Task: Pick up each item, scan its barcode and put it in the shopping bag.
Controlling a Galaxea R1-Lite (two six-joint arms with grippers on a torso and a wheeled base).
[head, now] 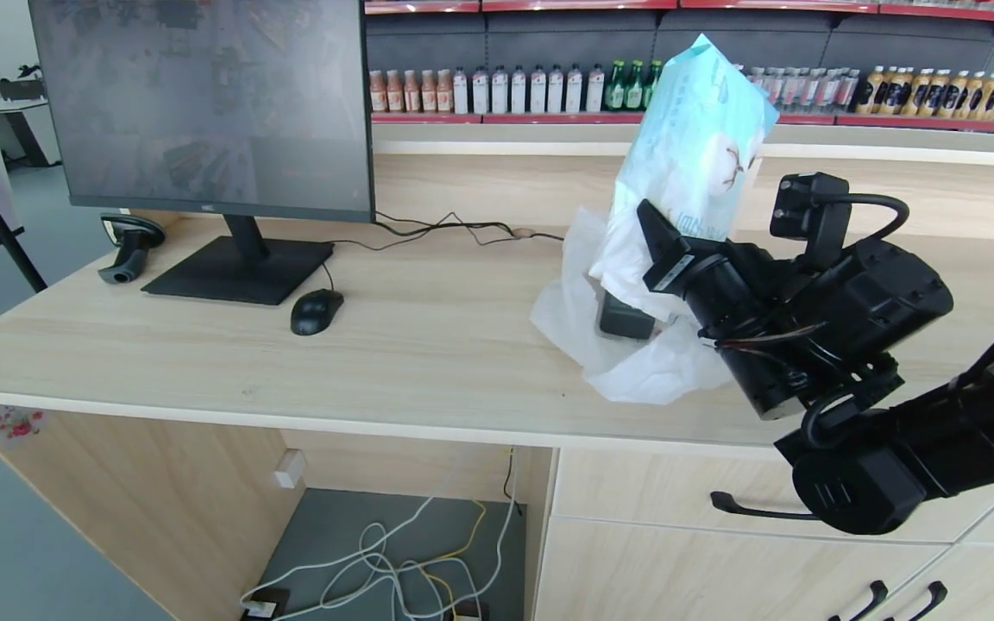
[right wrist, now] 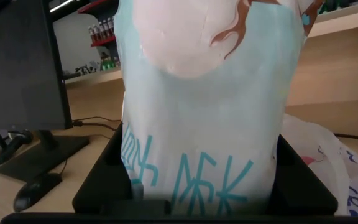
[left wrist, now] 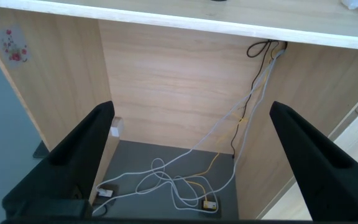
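**Packet poised over the shopping bag**

Shows the checkout job partway through, by the look of things. Grips a pale blue packet (head: 697, 129) in the right tool (right wrist: 202, 177), fingers closed against its two sides near the lower end and spread no wider than the pack itself. Holds it upright, leaning slightly, just above the crumpled white shopping bag (head: 635, 371) lying on the right half of the tabletop (head: 428, 345). Seems to have one dark, boxy item (head: 625, 317) already lodged among the bag's folds, though too wrapped in plastic to name with confidence. Cannot confirm a completed barcode read for the packet from these views. Finds the handheld scanner (head: 128, 250) sitting well apart at the far left of the tabletop, beside the monitor (head: 204, 103) and beyond the mouse (head: 316, 310). Judged on position alone, points to the bagging step for this packet, with lowering into the bag's mouth and letting go yet to come.

Has the left tool (left wrist: 191, 107) held out level in front of the desk, fingers spread wide and holding nothing, touching nothing. Faces the open recess under the tabletop, with loose cables (left wrist: 185, 180) trailing across its floor.
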